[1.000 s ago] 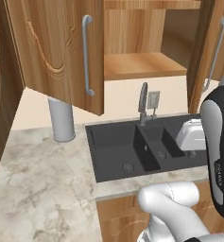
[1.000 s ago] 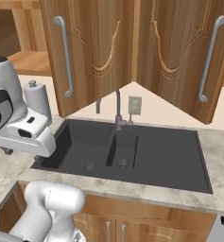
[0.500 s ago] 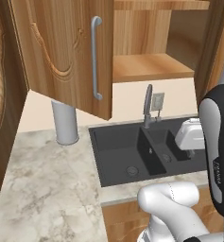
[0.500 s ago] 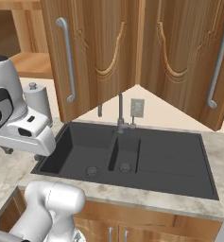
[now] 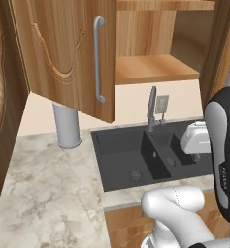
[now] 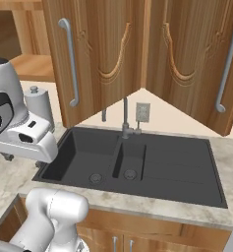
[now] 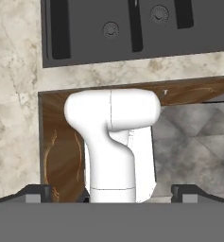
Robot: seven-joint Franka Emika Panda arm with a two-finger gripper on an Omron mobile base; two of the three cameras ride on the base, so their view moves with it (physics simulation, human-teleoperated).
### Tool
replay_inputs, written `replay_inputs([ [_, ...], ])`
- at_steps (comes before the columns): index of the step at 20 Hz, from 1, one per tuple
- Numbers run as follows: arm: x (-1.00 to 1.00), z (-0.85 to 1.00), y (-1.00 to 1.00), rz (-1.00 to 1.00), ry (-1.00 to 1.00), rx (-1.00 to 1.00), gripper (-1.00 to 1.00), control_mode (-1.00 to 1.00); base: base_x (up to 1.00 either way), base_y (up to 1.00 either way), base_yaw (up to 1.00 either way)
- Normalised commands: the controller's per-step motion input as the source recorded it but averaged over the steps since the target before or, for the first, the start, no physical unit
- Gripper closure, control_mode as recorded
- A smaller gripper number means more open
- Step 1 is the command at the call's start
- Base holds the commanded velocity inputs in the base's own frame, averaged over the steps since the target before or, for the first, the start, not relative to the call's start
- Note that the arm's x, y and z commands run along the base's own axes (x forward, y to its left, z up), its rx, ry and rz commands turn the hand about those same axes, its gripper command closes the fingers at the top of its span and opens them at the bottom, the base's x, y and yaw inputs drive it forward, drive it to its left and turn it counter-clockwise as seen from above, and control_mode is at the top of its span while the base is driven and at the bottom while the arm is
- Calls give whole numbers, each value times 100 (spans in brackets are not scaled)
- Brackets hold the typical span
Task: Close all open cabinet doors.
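Observation:
At least three cabinet doors stand open above the sink. The left door [image 6: 105, 54] [image 5: 63, 53] swings out over the counter, with its silver bar handle [image 5: 98, 58] facing me. The right door [image 6: 196, 54] angles out the other way and carries its own handle [image 6: 228, 64]. Between them the cabinet's bare wooden shelf [image 5: 155, 68] shows. In the hand view my gripper [image 7: 113, 193] points down at the counter's front edge, open, with its dark fingertips [image 7: 38, 193] far apart and nothing between them.
A black double sink [image 6: 132, 157] [image 5: 145, 155] with a grey faucet [image 6: 125, 118] sits in the marble counter [image 5: 48, 184]. A grey cylinder [image 5: 65, 126] stands at the back left. A tall wooden panel [image 5: 0, 97] borders the left. Lower cabinet fronts [image 7: 61, 156] and grey floor [image 7: 193, 132] lie below.
The whole scene has slid slightly to the right in both base views, so the base has moved. The doors stay open at the same angle.

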Motion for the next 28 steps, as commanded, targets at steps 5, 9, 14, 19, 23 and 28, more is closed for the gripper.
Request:
replay_inputs([
  [5, 0, 0, 0, 0, 0, 0, -100, 100, 0, 0, 0],
  [9, -23, -3, 0, 1, -12, 0, -100, -100, -3, 0, 0],
  [14, -43, 0, -13, 12, -35, 1, -100, -100, 0, 0, 0],
  [19, -29, 21, -31, 14, -46, 7, -100, -100, 0, 0, 0],
  [23, 3, 34, -51, 18, -43, 16, -100, -100, 0, 0, 0],
  [28, 10, 33, -50, 20, -41, 17, -100, -100, 0, 0, 0],
])
